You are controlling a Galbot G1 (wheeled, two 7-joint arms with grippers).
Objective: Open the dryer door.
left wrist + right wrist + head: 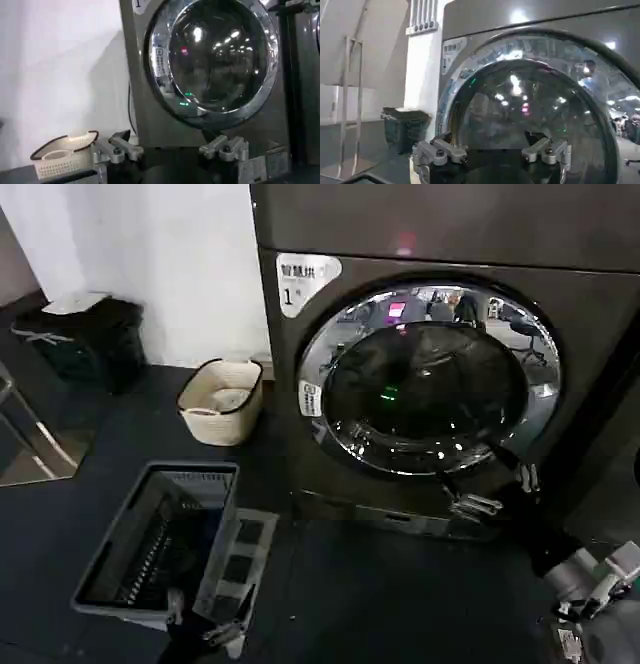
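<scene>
Nearest, at the lower edge of the head view: left gripper (pixel 208 616), parked low over the near end of a grey slatted plastic crate (pixel 120 579) on the dark floor (pixel 400 594), fingers spread wide and gripping nothing. Same spread in the left wrist view, two metal-tipped fingers (pixel 116 150) well apart with empty air between, pointed toward the machine from some way off.

Low on the right: right gripper (pixel 497 489) on a pale grey arm, reaching up to the lower right part of the chrome rim, fingers parted, close against the rim. Contact hard to tell. In the right wrist view, gripper (pixel 492 152) with open fingers (pixel 440 152) right in front of the bulging glass, clasping nothing.

Beyond that: large round porthole dryer door with wide shiny chrome rim and dark tinted glass (pixel 430 379), shut flat against the front of the big dark grey-brown front-loading dryer (pixel 290 384), white label marked "1" (pixel 303 281) at its upper left corner.

Left of the dryer, against the white wall: cream oval woven basket (pixel 220 399). Farther left: black bin (pixel 85 339).
</scene>
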